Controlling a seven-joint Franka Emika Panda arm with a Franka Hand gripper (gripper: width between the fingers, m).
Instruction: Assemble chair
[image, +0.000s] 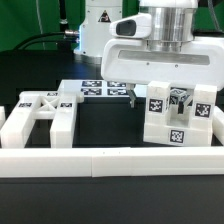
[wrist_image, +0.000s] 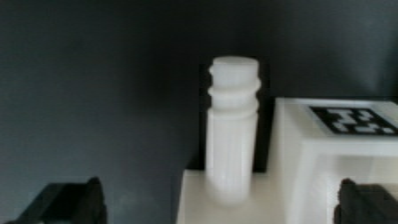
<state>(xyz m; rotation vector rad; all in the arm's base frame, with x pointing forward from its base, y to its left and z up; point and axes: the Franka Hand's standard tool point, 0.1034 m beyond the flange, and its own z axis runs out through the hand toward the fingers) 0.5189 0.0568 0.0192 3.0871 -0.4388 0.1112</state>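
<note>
Chair (image: 175, 118) white, chunky, tagged slabs; ridged post (wrist_image: 235, 120) upright between spread fingers (wrist_image: 71, 203), ungripped.

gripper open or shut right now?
Open. In the wrist view the gripper has its fingers far apart, both clear of the white post between them.

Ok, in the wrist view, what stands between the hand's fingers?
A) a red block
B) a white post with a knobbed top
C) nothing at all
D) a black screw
B: a white post rises between the hand's two dark fingers, which stand apart from it on either side.
</note>
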